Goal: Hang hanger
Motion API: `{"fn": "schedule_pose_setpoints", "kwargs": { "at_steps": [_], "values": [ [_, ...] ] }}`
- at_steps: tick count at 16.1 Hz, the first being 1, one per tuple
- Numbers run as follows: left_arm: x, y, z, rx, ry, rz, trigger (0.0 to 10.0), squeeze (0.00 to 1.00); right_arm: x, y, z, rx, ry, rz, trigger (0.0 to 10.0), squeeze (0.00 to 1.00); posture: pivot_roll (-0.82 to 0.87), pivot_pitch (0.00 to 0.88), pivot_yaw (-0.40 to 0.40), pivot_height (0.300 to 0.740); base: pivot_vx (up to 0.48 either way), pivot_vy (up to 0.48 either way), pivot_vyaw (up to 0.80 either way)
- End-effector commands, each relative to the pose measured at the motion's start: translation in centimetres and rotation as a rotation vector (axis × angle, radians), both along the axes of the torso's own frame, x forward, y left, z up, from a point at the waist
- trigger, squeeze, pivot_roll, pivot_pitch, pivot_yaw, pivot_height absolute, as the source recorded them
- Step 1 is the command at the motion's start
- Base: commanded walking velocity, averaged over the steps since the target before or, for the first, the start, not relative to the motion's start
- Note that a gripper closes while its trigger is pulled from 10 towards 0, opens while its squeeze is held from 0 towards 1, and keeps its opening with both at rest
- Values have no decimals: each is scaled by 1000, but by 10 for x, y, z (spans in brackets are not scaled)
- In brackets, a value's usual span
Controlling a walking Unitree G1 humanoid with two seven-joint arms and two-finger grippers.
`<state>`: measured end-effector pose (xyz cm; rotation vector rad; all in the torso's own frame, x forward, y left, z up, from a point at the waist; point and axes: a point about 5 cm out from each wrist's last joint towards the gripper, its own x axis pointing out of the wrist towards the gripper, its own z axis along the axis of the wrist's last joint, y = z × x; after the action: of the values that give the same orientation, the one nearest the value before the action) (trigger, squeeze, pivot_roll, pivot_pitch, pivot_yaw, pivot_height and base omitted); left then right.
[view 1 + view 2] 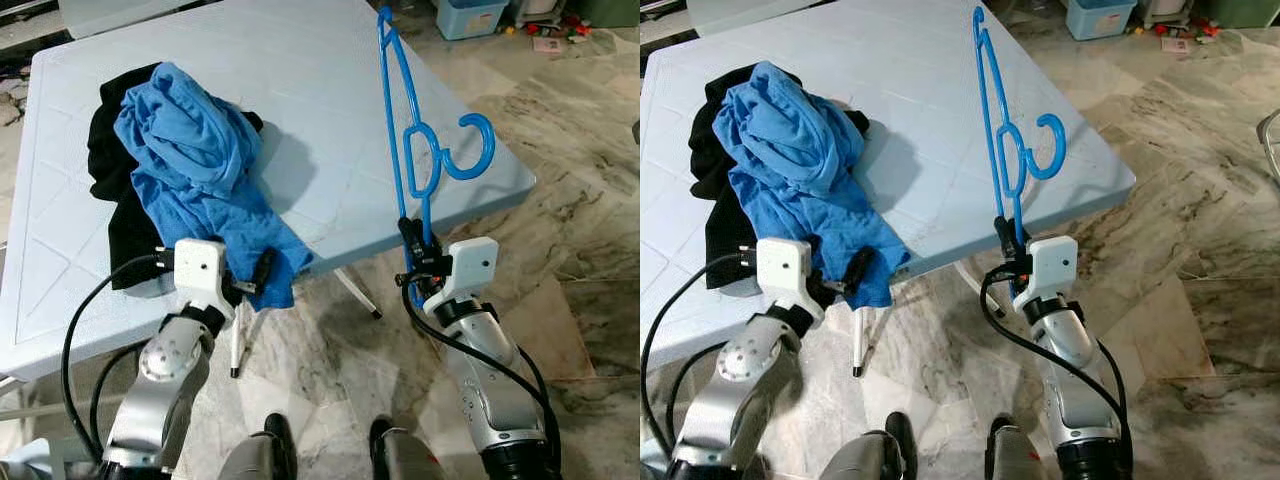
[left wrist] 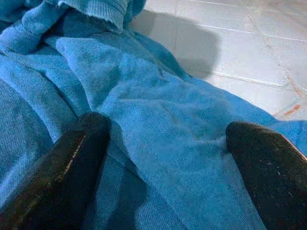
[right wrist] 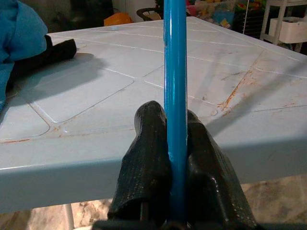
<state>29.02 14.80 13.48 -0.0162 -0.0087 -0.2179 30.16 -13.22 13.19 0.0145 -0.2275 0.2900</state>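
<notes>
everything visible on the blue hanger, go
The blue hanger looks like thin moulded plastic: a long straight bar, a looped middle section and an open hook curling toward the robot's right. It stands roughly upright, in the air over the near right edge of the pale blue table, not resting on it. The right gripper is shut on its lower bar, a black finger pressed on each side. Nothing else touches it; the blue garment lies apart, on the table.
</notes>
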Motion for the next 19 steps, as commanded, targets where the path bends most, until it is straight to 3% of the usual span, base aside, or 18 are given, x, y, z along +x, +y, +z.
{"fn": "schedule_pose_setpoints", "kwargs": {
  "at_steps": [1,6,7,9,10,14,15,17,19],
  "values": [
    [2,11,-7,19,40,55,10000,0,-2,5,-20,-21,102,15,10000,0,-106,257,77,740,0,0,0],
    [34,49,-10,133,74,168,10000,0,-1,5,-19,-16,99,11,10000,0,-111,256,80,740,0,0,0],
    [47,69,-4,168,60,231,10000,0,-1,5,-19,-17,99,9,10000,0,-112,257,79,740,0,0,0],
    [58,87,8,206,27,305,10000,0,-1,5,-19,-18,100,9,10000,0,-123,255,80,740,0,0,0],
    [64,98,25,224,-40,333,10000,0,-1,4,-19,-18,99,6,10000,0,-125,256,81,740,0,0,0],
    [73,132,53,443,-136,537,10000,0,-2,1,-19,-18,101,-6,10000,0,-132,256,84,740,0,0,0],
    [74,136,55,453,-150,549,10000,0,-2,1,-19,-17,100,-9,10000,0,-135,256,88,740,0,0,0],
    [76,127,60,447,-205,491,10000,0,-2,0,-19,-14,100,-15,10000,0,-135,256,89,740,0,0,0],
    [75,96,61,413,-291,361,10000,0,-3,0,-21,-13,103,-16,10000,0,-130,255,88,740,0,0,0]
  ]
}}
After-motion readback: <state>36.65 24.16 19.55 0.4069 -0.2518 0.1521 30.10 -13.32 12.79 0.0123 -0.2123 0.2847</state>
